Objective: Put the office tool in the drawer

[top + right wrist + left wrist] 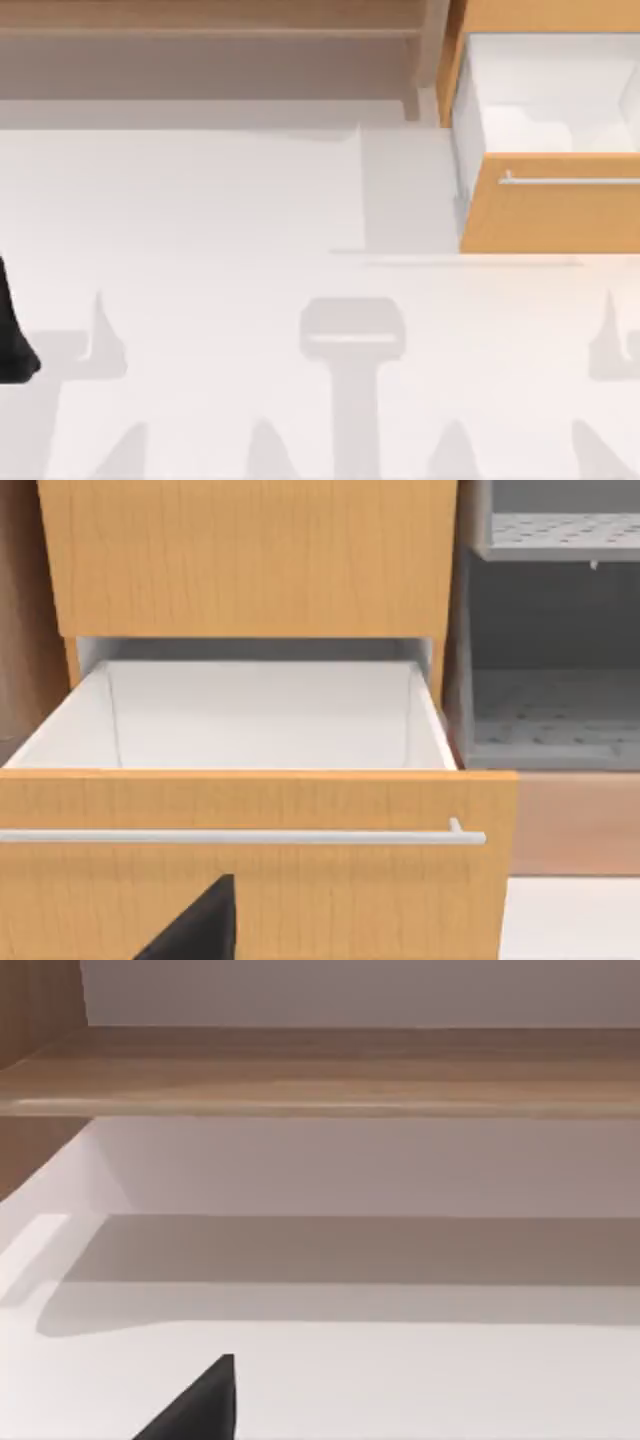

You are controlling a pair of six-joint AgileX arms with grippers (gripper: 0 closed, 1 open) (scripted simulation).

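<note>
Drawer: the drawer (548, 203) stands pulled open at the table's far right corner, its orange-tan wooden front facing the near edge and its white inner walls bare to the overhead camera.
Handle: a slim silver bar handle (570, 181) runs level across the upper part of the drawer front; the right wrist view shows the same bar (243, 836) standing just proud of the wood.
Drawer interior: white floor and walls (260, 715), with nothing seen lying inside from either the top view or the right wrist view.
Cabinet: an orange-tan panel (245, 555) sits directly above the open drawer.
Shelf: a pale wooden shelf (210, 45) spans the table's far edge from the left side to just beside the drawer; the left wrist view looks along its board (330, 1085).
Table: the white table (220, 220) carries grey shadows near its near edge.
Left arm: a dark part of it (14, 335) shows at the table's left edge.
Left pincer: a dark tip (200, 1405) above the table; how far it is open cannot be told.
Right pincer: a dark tip (200, 925) in front of the drawer front; its opening cannot be told either.
</note>
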